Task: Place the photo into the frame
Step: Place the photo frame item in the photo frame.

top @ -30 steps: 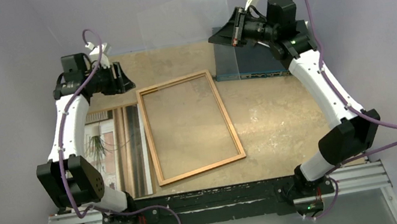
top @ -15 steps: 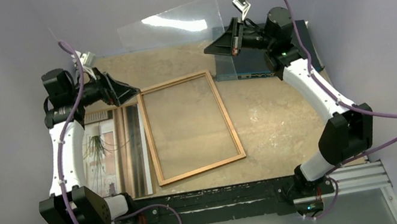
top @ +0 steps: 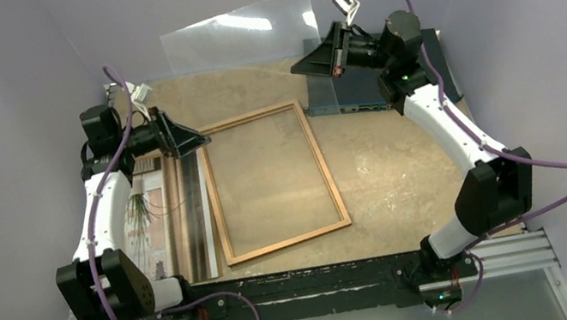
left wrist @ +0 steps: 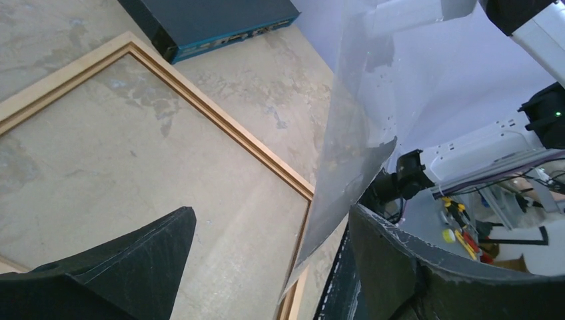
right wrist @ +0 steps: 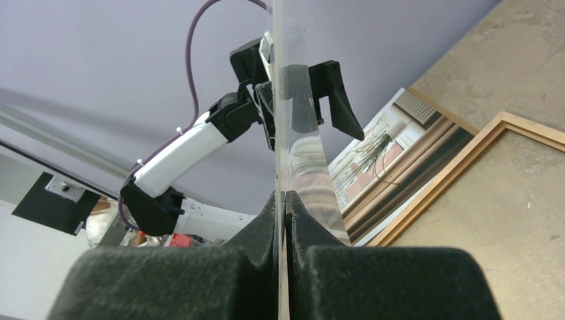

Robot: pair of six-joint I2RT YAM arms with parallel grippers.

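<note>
One worktop seen. One frame laid flat at centre. One clear sheet held up over far edge, pinched by clenched right gripper. One photo laid face-up along left edge. One dark box at far-right corner. Left gripper spread, nothing grasped.

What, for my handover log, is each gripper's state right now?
Left gripper: open, gripping nothing.
Right gripper: shut on the clear sheet.
</note>
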